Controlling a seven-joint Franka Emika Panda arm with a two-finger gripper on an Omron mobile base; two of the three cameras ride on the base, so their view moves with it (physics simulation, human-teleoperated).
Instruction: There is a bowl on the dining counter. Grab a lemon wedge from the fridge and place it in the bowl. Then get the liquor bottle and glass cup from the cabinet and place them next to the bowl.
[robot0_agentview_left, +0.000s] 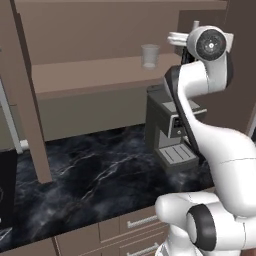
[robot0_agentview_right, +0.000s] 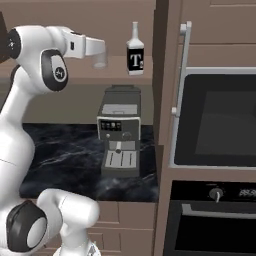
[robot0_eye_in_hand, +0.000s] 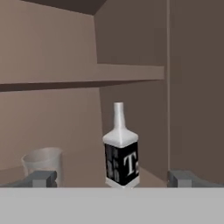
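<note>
In the open cabinet, the liquor bottle (robot0_agentview_right: 135, 50) stands upright on the lower shelf, white with a black label (robot0_eye_in_hand: 121, 151). Left of it on the same shelf is the glass cup (robot0_agentview_left: 150, 55) (robot0_agentview_right: 100, 61) (robot0_eye_in_hand: 43, 164). My gripper (robot0_agentview_right: 100, 48) (robot0_eye_in_hand: 113, 181) is level with the shelf, just in front of the cup and a short way left of the bottle. It is open and holds nothing. In the hand view the bottle is centred between the spread fingertips (robot0_eye_in_hand: 41, 178), still some way ahead. The bowl and the lemon wedge are out of view.
A coffee machine (robot0_agentview_left: 172, 132) (robot0_agentview_right: 119, 132) stands on the black marble counter (robot0_agentview_left: 95, 175) under the cabinet. A built-in oven (robot0_agentview_right: 215, 120) with a vertical handle fills the right. The cabinet's open door (robot0_agentview_left: 25, 100) hangs at the left. A second shelf (robot0_eye_in_hand: 127, 72) runs above the bottle.
</note>
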